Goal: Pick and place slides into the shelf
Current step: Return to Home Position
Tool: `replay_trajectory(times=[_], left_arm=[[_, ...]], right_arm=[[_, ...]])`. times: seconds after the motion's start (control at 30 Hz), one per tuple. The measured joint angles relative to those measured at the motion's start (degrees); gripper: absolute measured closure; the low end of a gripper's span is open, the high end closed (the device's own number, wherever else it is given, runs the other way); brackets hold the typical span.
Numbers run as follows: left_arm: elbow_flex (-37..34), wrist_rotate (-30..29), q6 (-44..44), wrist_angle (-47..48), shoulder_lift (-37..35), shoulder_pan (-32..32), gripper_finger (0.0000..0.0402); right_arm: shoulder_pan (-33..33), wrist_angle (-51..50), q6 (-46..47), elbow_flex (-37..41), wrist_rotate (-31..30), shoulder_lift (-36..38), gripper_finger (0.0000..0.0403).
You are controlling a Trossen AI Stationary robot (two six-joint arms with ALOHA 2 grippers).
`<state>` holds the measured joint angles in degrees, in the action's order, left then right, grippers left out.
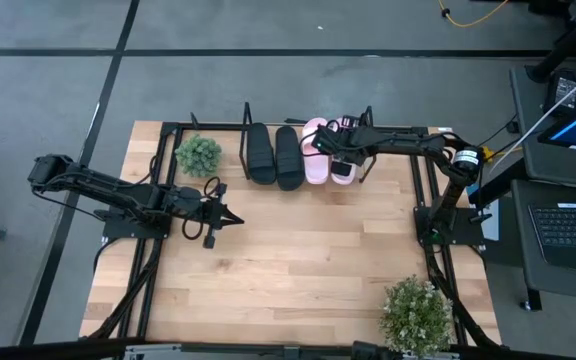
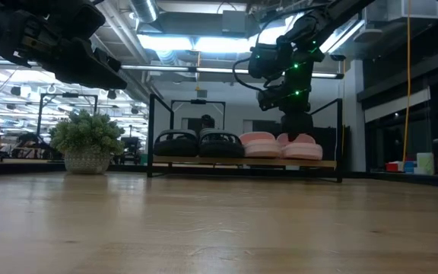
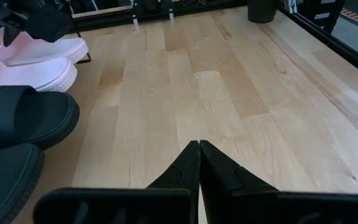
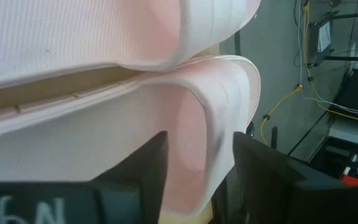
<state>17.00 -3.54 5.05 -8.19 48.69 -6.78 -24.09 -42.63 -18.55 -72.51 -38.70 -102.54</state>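
The shelf [image 1: 400, 131] stands at the table's far edge. On it lie two black slides [image 1: 259, 155] [image 1: 288, 158] and two pink slides side by side, soles down. My right gripper [image 1: 341, 160] is over the right-hand pink slide [image 1: 344, 172], partly open around its strap; the low view shows it standing on that slide [image 2: 301, 146]. The other pink slide [image 1: 315, 152] lies beside it. My left gripper [image 1: 230, 218] is shut and empty, above the table left of the middle; its wrist view shows the fingers closed together [image 3: 199, 163]. My right gripper has the right-hand pink slide's wide strap [image 4: 199, 134] between its two fingers, near the strap's edge. The fingers come from above, pointing down. The slide lies with its sole on the shelf's board [image 2: 242, 162], next to the other pink slide [image 4: 104, 31].
A small potted plant [image 1: 198, 155] stands left of the shelf and a bigger one [image 1: 416, 315] at the near right corner. Black frame rails [image 1: 433, 200] run along the table's sides. Bare wood [image 1: 308, 250] lies in front of the shelf.
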Motion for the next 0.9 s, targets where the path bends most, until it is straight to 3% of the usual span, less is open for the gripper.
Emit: replay_trajectory(times=[0.17,0.4,0.8,0.9], left_arm=[[0.0,0.0,0.0,0.0,0.0,0.0,0.0401],[0.0,0.0,-0.1,0.0,0.0,0.0,0.0401],[0.0,0.0,-0.1,0.0,0.0,0.0,0.0401],[0.0,0.0,-0.1,0.0,0.0,0.0,0.0401]], right_arm=[[0.9,-0.1,-1.4,0.0,0.0,0.1,0.0202],[2.3,-2.2,-2.7,-0.9,0.0,0.4,0.0197],[4.4,-15.9,6.4,-16.5,0.1,0.4,0.0197],[5.4,-18.0,7.8,-21.0,3.5,0.4,0.0197]])
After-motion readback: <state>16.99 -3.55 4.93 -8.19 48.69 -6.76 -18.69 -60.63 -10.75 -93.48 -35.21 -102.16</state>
